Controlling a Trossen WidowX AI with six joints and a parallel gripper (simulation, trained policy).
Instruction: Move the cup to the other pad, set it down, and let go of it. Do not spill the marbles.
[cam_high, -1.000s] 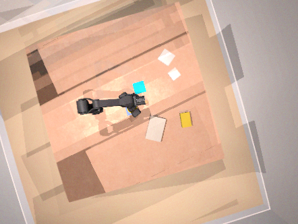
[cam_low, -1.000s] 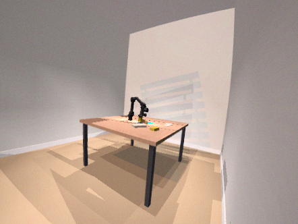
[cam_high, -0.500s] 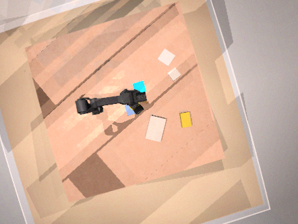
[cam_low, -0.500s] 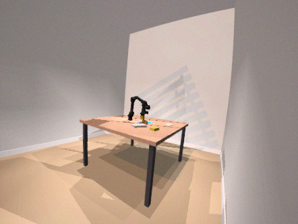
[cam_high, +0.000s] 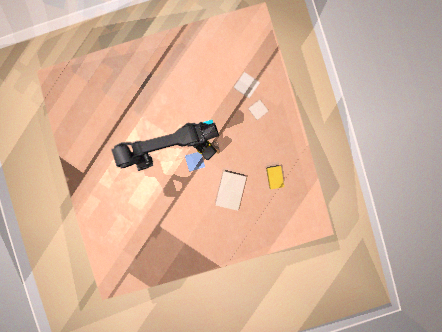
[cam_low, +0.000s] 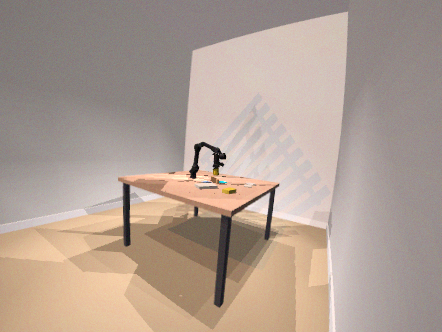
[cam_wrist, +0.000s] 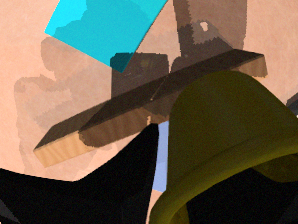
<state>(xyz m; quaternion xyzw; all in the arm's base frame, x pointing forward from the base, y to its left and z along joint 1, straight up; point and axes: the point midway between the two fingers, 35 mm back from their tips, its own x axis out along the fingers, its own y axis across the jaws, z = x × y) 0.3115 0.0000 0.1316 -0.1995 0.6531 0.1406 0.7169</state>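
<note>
The jaws are almost closed, with the wall of the olive-yellow cup (cam_high: 209, 144) (cam_low: 216, 171) (cam_wrist: 215, 117) pinched between the fingers. In the exterior view the cup hangs upright just above the table (cam_high: 295, 200) (cam_low: 210, 197) (cam_wrist: 25, 60), below the bent black arm (cam_high: 160, 143) (cam_low: 206, 145); from the top it is mostly hidden. The marbles cannot be made out in any view.

The wrist view shows a wooden bar (cam_low: 214, 179) (cam_wrist: 112, 120) lying beyond the cup, partly covered by it. The cyan pad (cam_high: 208, 122) (cam_low: 222, 182) (cam_wrist: 105, 30) lies past the bar, and the cup is not on it. Seen from the top, that pad shows only as a corner on the far side of the jaws, while the blue pad (cam_high: 195, 161) (cam_low: 206, 182) (cam_wrist: 162, 160) lies near and slightly left of them — bare where it shows.

Also in the top view, a white slab (cam_high: 231, 190) (cam_low: 206, 186) lies nearer and right of the blue pad, with a yellow block (cam_high: 275, 177) (cam_low: 229, 190) farther right. Two pale squares (cam_high: 258, 109) (cam_low: 249, 185) lie on the far right.
</note>
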